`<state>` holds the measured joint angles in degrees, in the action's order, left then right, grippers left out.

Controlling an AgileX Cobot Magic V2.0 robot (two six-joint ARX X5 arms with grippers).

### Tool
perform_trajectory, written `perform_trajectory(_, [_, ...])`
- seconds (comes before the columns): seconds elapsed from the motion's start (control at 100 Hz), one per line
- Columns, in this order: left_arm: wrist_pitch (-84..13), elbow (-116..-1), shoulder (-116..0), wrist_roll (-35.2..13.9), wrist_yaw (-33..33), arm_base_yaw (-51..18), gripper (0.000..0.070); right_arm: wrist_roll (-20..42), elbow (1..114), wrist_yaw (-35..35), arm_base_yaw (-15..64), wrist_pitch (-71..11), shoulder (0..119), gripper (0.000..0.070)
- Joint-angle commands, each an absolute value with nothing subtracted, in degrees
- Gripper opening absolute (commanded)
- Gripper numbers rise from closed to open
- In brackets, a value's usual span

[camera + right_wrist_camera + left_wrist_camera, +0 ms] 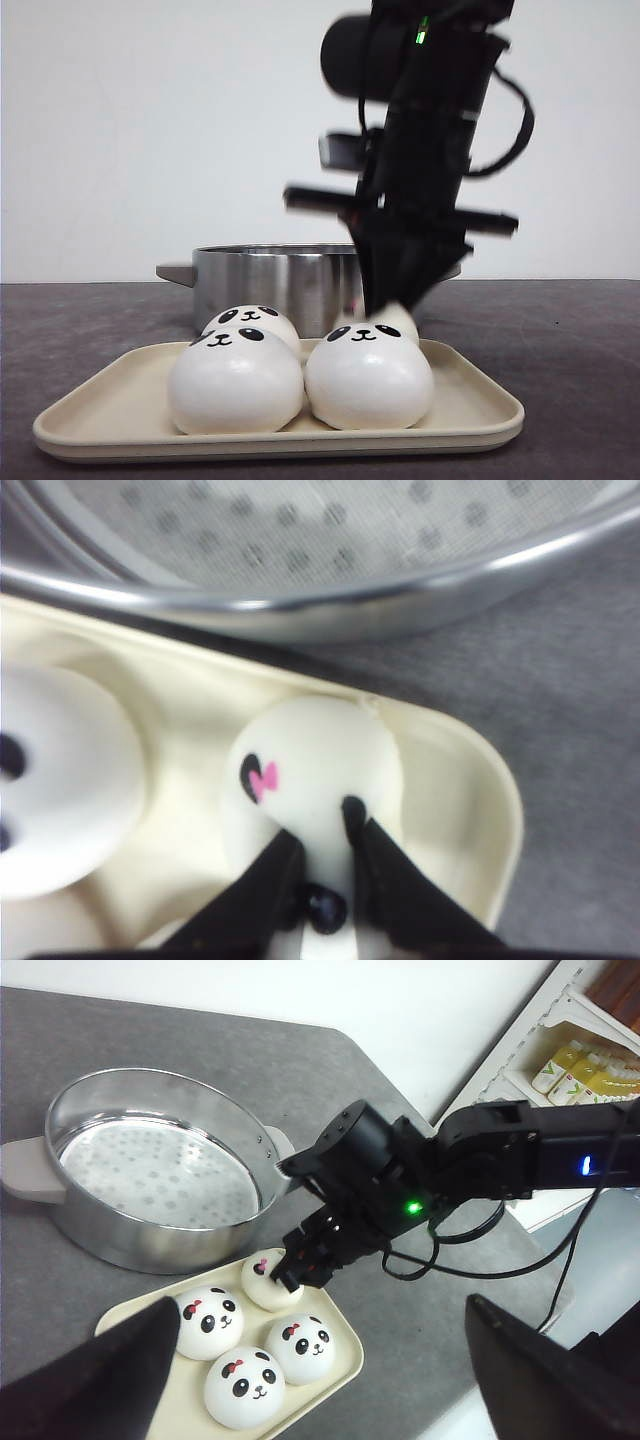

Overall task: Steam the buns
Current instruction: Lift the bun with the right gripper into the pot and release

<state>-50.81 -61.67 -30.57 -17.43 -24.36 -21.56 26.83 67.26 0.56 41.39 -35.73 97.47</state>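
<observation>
Right hand point(318, 855) clenched on rear bun point(310, 770) w/ pink bow, in tray point(480, 780) corner nr steamer pot point(150, 1170).

four white panda-faced buns point(250, 1355) sit upright, clustered touching on the cream tray point(345, 1365).

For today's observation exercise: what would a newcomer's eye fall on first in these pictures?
First, the four white panda-faced buns huddled on a cream tray at the near edge of the grey table. Next, the black right gripper, reaching down with its fingers pinching the rear bun nearest the pot. Behind the tray stands a shiny steel steamer pot, its perforated floor bare.
</observation>
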Motion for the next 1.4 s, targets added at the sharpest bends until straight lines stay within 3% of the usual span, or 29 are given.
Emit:
perform_trajectory(0.0, [-50.2, -62.6, -30.6, -17.5, -24.2, -21.9, 0.0556, 26.0, 68.4, 2.3, 43.2, -35.1, 92.7, 0.0])
perform_trajectory(0.1, [-50.1, -62.6, -30.6, -17.5, -24.1, -21.9, 0.0556, 26.0, 68.4, 3.6, 45.7, -35.0, 85.1, 0.0])
perform_trajectory(0.22, [-50.1, -62.6, -30.6, -17.6, -24.0, -21.9, 0.0556, 26.0, 68.7, 0.1, 47.9, -30.0, 76.8, 0.0])
perform_trajectory(0.39, [-50.0, -62.6, -30.6, -17.6, -24.0, -21.9, 0.0556, 24.2, 76.1, -1.5, 44.6, -29.1, 76.0, 0.0])
perform_trajectory(0.65, [-49.6, -62.6, -30.6, -17.6, -23.6, -21.9, 0.0556, 17.4, 94.0, -1.6, 38.1, -35.0, 91.0, 0.0])
perform_trajectory(0.79, [-49.7, -62.6, -30.6, -17.6, -23.6, -21.9, 0.0556, 16.9, 100.3, -1.8, 35.6, -36.2, 102.0, 0.0])
perform_trajectory(0.94, [-49.9, -62.6, -30.6, -17.6, -23.6, -21.9, 0.0556, 16.9, 102.4, -6.5, 33.7, -35.7, 112.4, 0.0])
perform_trajectory(1.19, [-49.9, -62.6, -30.6, -17.4, -23.5, -21.9, 0.0556, 17.6, 102.4, -6.5, 31.7, -35.5, 124.1, 0.0])
perform_trajectory(1.39, [-50.4, -62.6, -30.6, -17.4, -22.7, -21.9, 0.0556, 17.8, 102.4, -6.2, 31.2, -32.9, 126.7, 0.0])
